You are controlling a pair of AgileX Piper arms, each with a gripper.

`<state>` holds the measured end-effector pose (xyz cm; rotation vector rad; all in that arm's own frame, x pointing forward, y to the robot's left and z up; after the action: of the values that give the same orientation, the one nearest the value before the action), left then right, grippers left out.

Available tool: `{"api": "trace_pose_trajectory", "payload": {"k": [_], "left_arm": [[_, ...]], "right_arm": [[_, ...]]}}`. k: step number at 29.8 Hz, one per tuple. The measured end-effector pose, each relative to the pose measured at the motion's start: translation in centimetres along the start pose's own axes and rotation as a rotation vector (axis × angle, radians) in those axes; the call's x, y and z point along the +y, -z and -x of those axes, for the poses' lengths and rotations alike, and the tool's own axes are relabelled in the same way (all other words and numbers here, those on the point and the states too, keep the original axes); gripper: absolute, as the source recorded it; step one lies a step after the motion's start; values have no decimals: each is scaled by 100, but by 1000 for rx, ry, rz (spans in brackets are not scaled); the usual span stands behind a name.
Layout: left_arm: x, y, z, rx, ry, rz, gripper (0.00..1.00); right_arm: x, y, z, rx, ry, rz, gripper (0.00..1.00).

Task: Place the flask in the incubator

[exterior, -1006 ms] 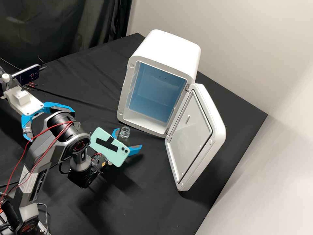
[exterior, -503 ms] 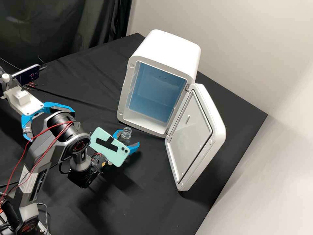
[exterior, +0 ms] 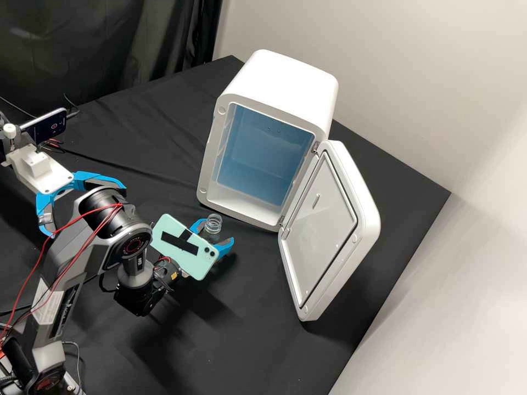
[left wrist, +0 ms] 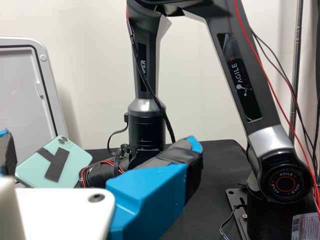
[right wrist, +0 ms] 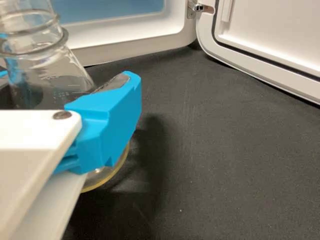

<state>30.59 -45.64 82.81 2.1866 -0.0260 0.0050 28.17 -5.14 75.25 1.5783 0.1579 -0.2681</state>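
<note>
High view: since a second ago the right gripper (exterior: 211,237) has drawn its fingers in and now pinches the flask (exterior: 214,223), which stands at frame centre just below the incubator (exterior: 274,93) mouth; the door (exterior: 329,230) hangs open at right; the left gripper (exterior: 60,192) is spread at middle left. Left wrist view: the door edge (left wrist: 25,95) shows at far left. Right wrist view: a finger (right wrist: 107,125) presses the flask (right wrist: 40,65); bare bench (right wrist: 225,150) runs to the door rim (right wrist: 260,65).

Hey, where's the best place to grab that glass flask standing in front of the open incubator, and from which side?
Grip the flask low on its cone, below the narrow neck, coming in level from the side away from the incubator. It stands upright, so the wide cone gives the firmest seat. The right gripper has its fingers set there.
</note>
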Motion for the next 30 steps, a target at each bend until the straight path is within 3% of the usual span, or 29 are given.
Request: {"api": "trace_pose_trajectory", "payload": {"k": [8,12,17,20,23,30], "left_arm": [[0,0,0,0,0,0,100],[0,0,0,0,0,0,100],[0,0,0,0,0,0,100],[0,0,0,0,0,0,100],[0,0,0,0,0,0,100],[0,0,0,0,0,0,100]], "right_arm": [[4,4,1,1,-1,1,0],[54,47,18,6,-12,8,0],[231,120,87,27,-79,15,0],[327,173,159,44,-116,-7,0],[428,271,249,80,-153,-17,0],[565,419,420,151,-191,-39,0]]}}
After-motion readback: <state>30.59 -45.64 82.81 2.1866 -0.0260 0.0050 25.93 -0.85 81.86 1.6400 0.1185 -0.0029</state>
